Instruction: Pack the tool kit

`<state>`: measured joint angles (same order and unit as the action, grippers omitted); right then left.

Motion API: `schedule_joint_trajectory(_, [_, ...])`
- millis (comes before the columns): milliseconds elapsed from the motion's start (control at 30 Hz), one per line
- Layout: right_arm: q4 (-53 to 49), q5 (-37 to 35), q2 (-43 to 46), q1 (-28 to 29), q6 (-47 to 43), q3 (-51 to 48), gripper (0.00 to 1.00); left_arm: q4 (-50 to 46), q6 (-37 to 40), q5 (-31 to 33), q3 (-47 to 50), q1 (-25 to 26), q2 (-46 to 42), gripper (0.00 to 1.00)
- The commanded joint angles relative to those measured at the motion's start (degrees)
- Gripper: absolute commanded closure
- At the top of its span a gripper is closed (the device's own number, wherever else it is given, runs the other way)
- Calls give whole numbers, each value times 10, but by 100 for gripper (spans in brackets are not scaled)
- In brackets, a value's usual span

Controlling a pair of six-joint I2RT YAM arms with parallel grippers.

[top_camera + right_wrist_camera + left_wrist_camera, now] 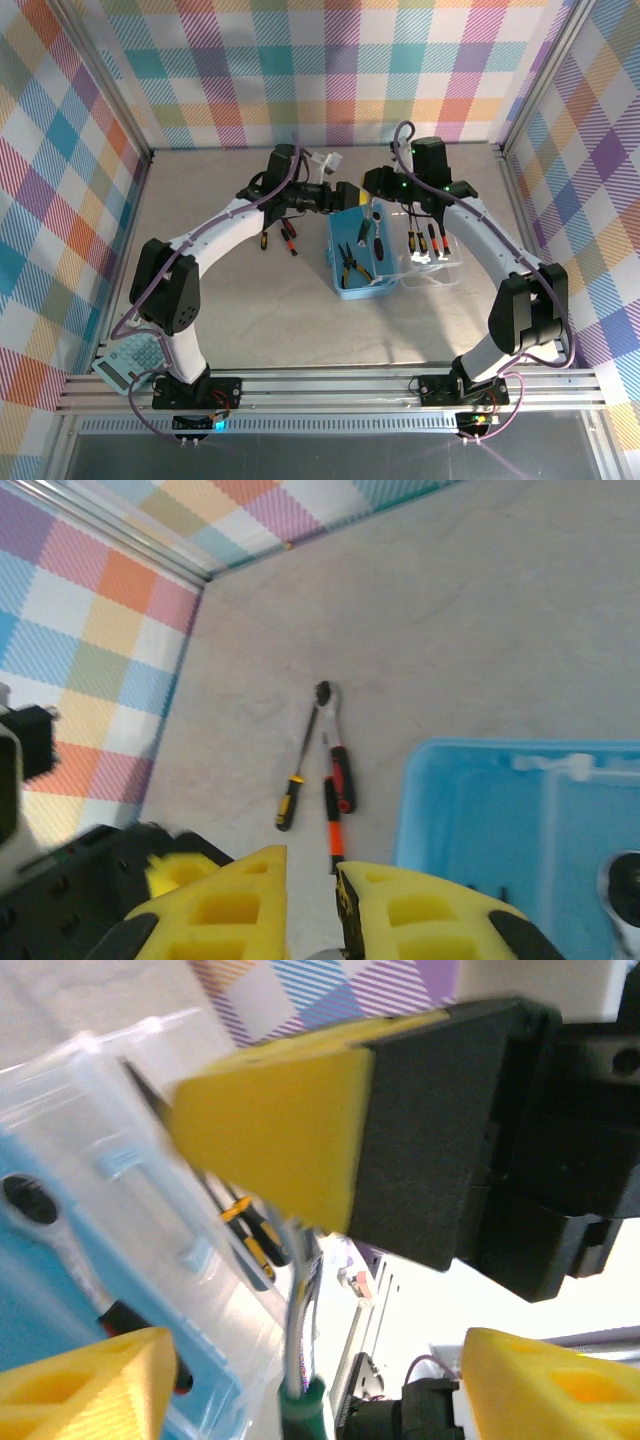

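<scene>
Nearest the arm bases, at the left front corner of the bench (300, 330), a grey-teal calculator (128, 362) lies well apart from the work. Farther in, at mid-bench, the light-blue case (372, 289) sits open with its clear lid (442, 272) folded out to the right. The pliers (350, 262) lie in the tray. A few small screwdrivers (432, 240) show at the lid, though I cannot tell whether they rest on it or under it.

Left of the case, three tools lie close together on the bare bench: a ratchet (333, 742), a thin yellow-handled screwdriver (296, 775) and an orange-handled one (332, 830).

Just beyond, over the tray's far end, the right claw (337, 905) has its pads nearly together. It seems to be clamped on the steel shaft of a green-handled screwdriver (300, 1405), whose handle is clear of the pads. The left claw (347, 196) faces it just beside, pads wide apart and holding nothing.

These tools look light and rigid. Their bare shafts are thin and slick, so a tool held there is likely to swivel or slip. The ribbed handles, taken across the middle, offer the surer hold. The ratchet is probably the heaviest and is best gripped on its red handle near the head. The plastic case looks light enough to slide when pushed, and its lid and hinge look brittle, so pressing gently at the lid's free edge seems wise.
</scene>
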<state>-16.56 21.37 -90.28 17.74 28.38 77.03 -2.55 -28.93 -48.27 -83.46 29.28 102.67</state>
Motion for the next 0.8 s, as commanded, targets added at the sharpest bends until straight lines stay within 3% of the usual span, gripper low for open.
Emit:
schedule_joint_trajectory(0, [-71,-21,25,-18,-81,28,100,-95,55,63,-8,-52,-49,11])
schedule_joint_trajectory(100, [-139,-40,8,-20,-149,51,100,-241,129,196,-28,-82,-58,0])
schedule_joint_trajectory(167, [-159,-56,-4,-19,-180,53,100,-313,164,302,-37,-93,-49,0])
schedule_joint_trajectory(267, [-168,-87,-27,-18,-203,49,100,-354,179,385,-28,-113,-30,0])
schedule_joint_trajectory(433, [-158,-122,-59,-9,-221,52,100,-351,174,419,14,-137,-20,0])
schedule_joint_trajectory(767, [-145,-155,-122,6,-235,87,100,-345,175,420,35,-141,-14,0])
